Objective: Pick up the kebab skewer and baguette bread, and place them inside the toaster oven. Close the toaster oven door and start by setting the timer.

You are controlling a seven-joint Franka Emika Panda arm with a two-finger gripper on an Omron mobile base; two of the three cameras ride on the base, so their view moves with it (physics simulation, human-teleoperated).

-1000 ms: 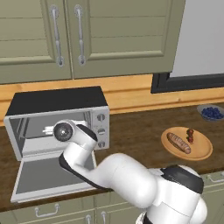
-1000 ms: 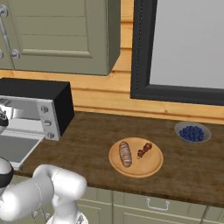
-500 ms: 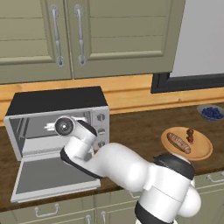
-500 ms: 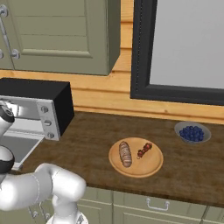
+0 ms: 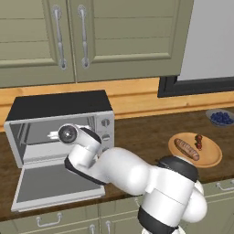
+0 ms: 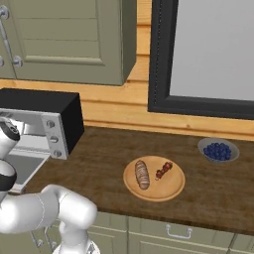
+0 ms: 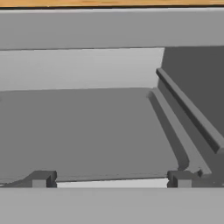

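- Dark finger tips stand wide apart and hold nothing; the gripper points into the toaster oven.
- Just below the jaws lies the toaster oven door, dropped open.
- Far off to the jaws' side, the kebab skewer and the baguette bread lie on a wooden plate.
- No food is picked up yet; I think the arm must next swing over to that plate.

Toaster oven open; skewer and baguette on the plate, well apart from it.
You see the toaster oven at counter left, silver-grey with a black top, its door dropped flat toward you, cavity grey inside. The baguette bread and kebab skewer lie side by side, not touching, on a round wooden plate to the oven's right.
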